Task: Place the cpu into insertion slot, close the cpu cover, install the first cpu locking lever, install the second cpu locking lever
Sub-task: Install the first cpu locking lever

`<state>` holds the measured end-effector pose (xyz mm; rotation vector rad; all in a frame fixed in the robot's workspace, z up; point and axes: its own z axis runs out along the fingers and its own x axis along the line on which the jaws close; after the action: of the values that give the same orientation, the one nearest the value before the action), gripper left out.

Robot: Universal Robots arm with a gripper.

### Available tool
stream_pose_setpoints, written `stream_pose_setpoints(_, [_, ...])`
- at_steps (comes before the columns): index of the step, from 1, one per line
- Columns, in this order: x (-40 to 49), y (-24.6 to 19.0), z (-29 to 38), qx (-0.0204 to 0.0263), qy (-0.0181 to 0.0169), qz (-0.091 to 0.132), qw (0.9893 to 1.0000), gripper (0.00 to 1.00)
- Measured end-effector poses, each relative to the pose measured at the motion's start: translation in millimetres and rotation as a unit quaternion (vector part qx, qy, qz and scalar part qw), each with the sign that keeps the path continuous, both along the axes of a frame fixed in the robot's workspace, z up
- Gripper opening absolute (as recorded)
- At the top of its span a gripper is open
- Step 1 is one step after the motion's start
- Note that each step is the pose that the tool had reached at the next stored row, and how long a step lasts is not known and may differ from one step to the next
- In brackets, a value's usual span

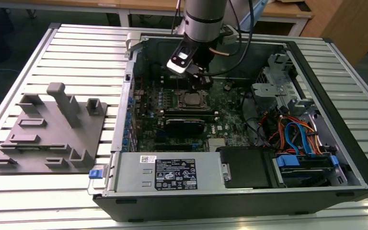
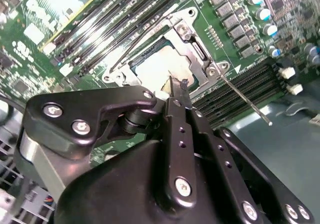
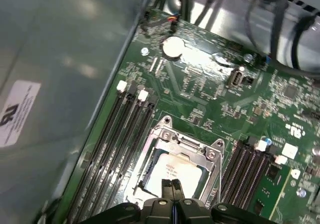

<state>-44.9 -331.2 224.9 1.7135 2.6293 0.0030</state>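
Items for your check:

- Cpu: flat square chip with a dull silver top. It sits level in the slot, and you see its top through the cover's cut-out.
- Slot: square socket with a dark inside, on the green board between two banks of long black slots.
- Cover: thin silvery frame, lying down over the chip's edges. It is not clamped.
- Lever: thin metal rod, angled out from a socket corner across the neighbouring black slots.
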Motion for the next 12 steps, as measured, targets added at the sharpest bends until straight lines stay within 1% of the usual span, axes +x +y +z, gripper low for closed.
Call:
stream_pose_setpoints(3, [0.0,0.0,0.0,0.0000,0.0000,0.028,0.9996,0.10])
stream_pose_setpoints(6, [0.0,0.0,0.0,0.0000,0.0000,0.054,0.9985,0.10])
stream_pose_setpoints(8, [0.0,0.0,0.0,0.0000,0.0000,0.072,0.9974,0.10])
stream_pose_setpoints(10, [0.0,0.0,0.0,-0.0001,0.0000,0.090,0.9959,0.10])
stream_pose_setpoints(12, [0.0,0.0,-0.1,0.0000,0.0000,0.108,0.9941,0.10])
